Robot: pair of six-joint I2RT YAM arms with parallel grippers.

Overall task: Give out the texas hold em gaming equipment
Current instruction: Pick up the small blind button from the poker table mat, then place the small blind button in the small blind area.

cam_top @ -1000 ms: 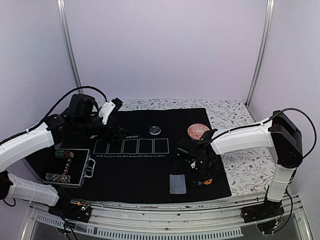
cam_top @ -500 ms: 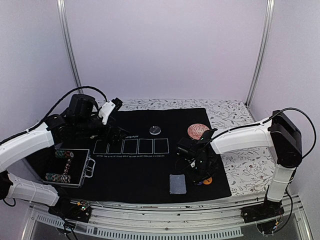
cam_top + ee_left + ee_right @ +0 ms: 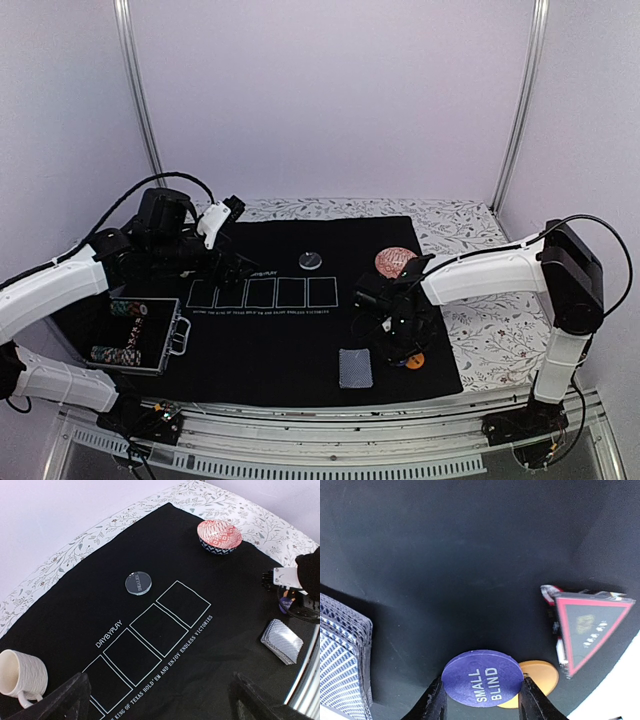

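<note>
Two arms over a black mat point(image 3: 300, 335) in the top view. Left gripper point(image 3: 232, 268) hovering above the mat's far-left part, beside the row of printed card boxes. Right gripper point(image 3: 398, 345) pointing down at the mat's near-right corner, just beside an orange disc point(image 3: 414, 360). Deck of cards point(image 3: 355, 368) lying to its left, near the front edge. Black dealer disc point(image 3: 312, 261) beyond the printed boxes, red patterned bowl point(image 3: 397, 263) to its right. Open chip case point(image 3: 140, 335) holding striped chips point(image 3: 112, 353) at the mat's left edge.

From the left wrist: left gripper point(image 3: 160, 692) spread wide, nothing between its fingers point(image 3: 65, 700), held above the mat. Dealer disc point(image 3: 138, 583) flat just beyond the boxes, bowl point(image 3: 219, 535) farther off. Cream mug point(image 3: 20, 677) at lower left, close to one finger. Deck point(image 3: 282, 641) at the right edge, near the right arm.

From the right wrist: right gripper point(image 3: 481, 689) pinching a purple disc point(image 3: 482, 677) marked SMALL BLIND by its rim, one finger point(image 3: 436, 702) on each side. Orange disc point(image 3: 542, 674) partly covered by the purple one. Red-edged black triangle marker point(image 3: 587, 627) to the right on the mat, apart from the fingers. Deck point(image 3: 342, 665) at the left edge, apart from the purple disc.
</note>
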